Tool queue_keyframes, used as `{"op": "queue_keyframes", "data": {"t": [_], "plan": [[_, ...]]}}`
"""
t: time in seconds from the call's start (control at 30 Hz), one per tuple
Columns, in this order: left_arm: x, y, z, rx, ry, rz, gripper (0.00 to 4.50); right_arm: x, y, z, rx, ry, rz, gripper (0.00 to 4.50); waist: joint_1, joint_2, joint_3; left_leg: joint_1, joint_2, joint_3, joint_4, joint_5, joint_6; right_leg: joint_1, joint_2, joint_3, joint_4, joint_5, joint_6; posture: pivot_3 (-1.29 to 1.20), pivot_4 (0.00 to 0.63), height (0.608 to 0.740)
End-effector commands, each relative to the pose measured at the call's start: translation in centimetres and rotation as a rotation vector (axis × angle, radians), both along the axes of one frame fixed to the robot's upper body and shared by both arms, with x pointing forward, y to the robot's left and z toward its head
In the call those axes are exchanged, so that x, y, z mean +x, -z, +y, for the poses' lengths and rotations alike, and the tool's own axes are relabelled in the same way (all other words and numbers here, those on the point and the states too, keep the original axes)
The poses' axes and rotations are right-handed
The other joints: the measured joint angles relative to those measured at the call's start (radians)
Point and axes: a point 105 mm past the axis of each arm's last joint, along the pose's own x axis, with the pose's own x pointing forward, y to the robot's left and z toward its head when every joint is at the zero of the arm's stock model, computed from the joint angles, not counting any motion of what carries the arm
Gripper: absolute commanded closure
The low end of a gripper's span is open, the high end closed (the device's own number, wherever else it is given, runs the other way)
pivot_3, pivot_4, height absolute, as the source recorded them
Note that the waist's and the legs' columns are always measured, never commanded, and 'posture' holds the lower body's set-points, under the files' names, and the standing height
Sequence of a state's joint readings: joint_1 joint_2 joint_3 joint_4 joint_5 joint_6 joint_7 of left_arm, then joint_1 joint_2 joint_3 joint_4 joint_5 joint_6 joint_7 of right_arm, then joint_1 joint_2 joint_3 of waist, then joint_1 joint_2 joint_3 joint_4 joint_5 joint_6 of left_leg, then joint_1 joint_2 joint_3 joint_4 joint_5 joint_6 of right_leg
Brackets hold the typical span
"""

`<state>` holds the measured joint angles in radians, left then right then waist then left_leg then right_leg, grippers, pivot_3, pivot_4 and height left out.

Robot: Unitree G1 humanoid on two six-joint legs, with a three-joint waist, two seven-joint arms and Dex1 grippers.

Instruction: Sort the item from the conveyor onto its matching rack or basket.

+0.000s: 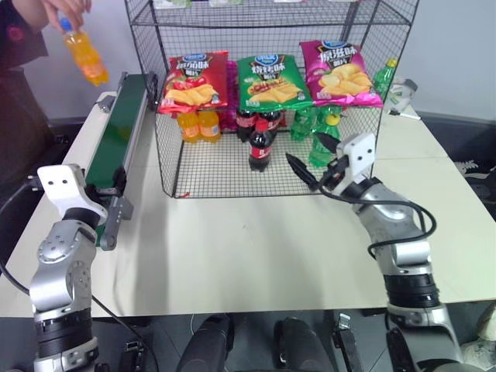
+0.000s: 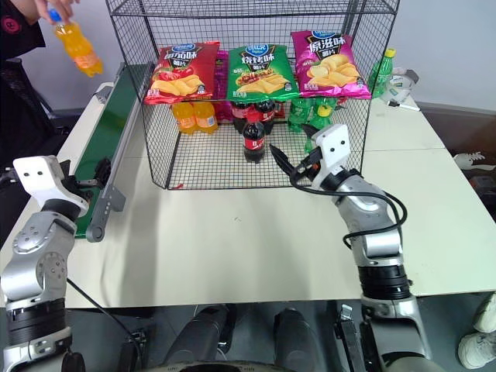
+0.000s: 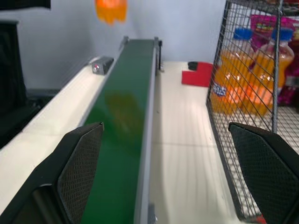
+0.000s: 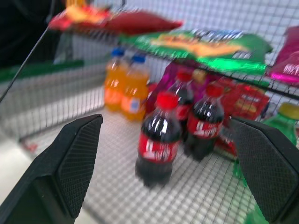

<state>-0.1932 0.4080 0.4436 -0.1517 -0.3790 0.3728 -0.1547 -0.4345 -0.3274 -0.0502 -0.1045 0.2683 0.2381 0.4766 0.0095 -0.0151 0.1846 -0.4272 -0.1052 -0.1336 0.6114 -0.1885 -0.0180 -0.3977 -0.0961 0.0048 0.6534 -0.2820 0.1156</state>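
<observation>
- A person's hand (image 1: 66, 12) holds the orange soda bottle (image 1: 84, 56) above the conveyor's (image 1: 118, 124) far end.
- Left gripper (image 3: 170, 172) jaws gape wide, empty, at the conveyor's near end.
- Right gripper (image 1: 311, 161) jaws are spread, empty, at the wire-mesh rack (image 1: 232, 167) front.

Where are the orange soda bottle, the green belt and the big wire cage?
orange soda bottle (image 1: 85, 56): left eye view, label.
green belt (image 1: 118, 124): left eye view, belt surface.
wire cage (image 1: 167, 159): left eye view, left mesh wall.

Orange soda bottle (image 1: 84, 56) tilted, held above conveyor's (image 1: 116, 132) far end, apparently.

conveyor (image 1: 116, 132) left of rack (image 1: 267, 93)
</observation>
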Motion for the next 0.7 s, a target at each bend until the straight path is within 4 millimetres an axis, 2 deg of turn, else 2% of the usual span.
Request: {"op": "queue_keyframes", "data": {"t": [0.03, 0.13, 0.33, 0.57, 0.7], "plan": [[0.2, -1.1, 0.2, 0.030, -0.021, -0.050, 0.04, -0.3, -1.2, 1.9, 0.003, 0.024, -0.066, 0.00, 0.000, 0.000, 0.000, 0.000, 0.000, 0.000, 0.000, 0.000, 0.000, 0.000, 0.000, 0.000, 0.000, 0.000, 0.000, 0.00, 0.150, 0.740], [0.5, -1.2, 0.2, 0.029, -0.027, -0.057, 0.04, -0.8, -1.0, 3.2, 0.042, 0.002, -0.045, 0.00, -0.001, 0.000, 0.000, 0.000, 0.000, 0.000, 0.000, 0.000, 0.000, -0.002, 0.000, 0.000, 0.000, 0.000, 0.000, 0.00, 0.150, 0.740], [0.9, -1.2, 0.2, 0.036, -0.034, -0.063, 0.04, -1.4, -0.3, 4.5, 0.065, -0.036, -0.013, 0.00, 0.001, 0.000, 0.000, 0.000, 0.000, 0.000, 0.000, 0.000, 0.000, -0.004, 0.000, 0.000, 0.001, 0.000, 0.000, 0.00, 0.150, 0.740], [1.3, -1.3, 0.4, 0.038, -0.040, -0.070, 0.04, -3.7, -0.4, 7.6, 0.058, -0.230, -0.009, 0.00, -0.007, 0.000, 0.000, 0.000, 0.000, 0.000, 0.000, 0.000, 0.000, -0.005, 0.000, 0.000, 0.001, 0.000, 0.000, 0.00, 0.150, 0.740], [1.3, -1.3, 0.6, 0.046, -0.042, -0.067, 0.04, -4.8, -0.3, 8.6, 0.037, -0.295, -0.012, 0.00, -0.008, 0.000, 0.000, 0.000, 0.000, 0.000, -0.001, 0.000, 0.000, -0.006, 0.001, 0.000, 0.001, 0.000, 0.000, 0.00, 0.150, 0.740]]}}
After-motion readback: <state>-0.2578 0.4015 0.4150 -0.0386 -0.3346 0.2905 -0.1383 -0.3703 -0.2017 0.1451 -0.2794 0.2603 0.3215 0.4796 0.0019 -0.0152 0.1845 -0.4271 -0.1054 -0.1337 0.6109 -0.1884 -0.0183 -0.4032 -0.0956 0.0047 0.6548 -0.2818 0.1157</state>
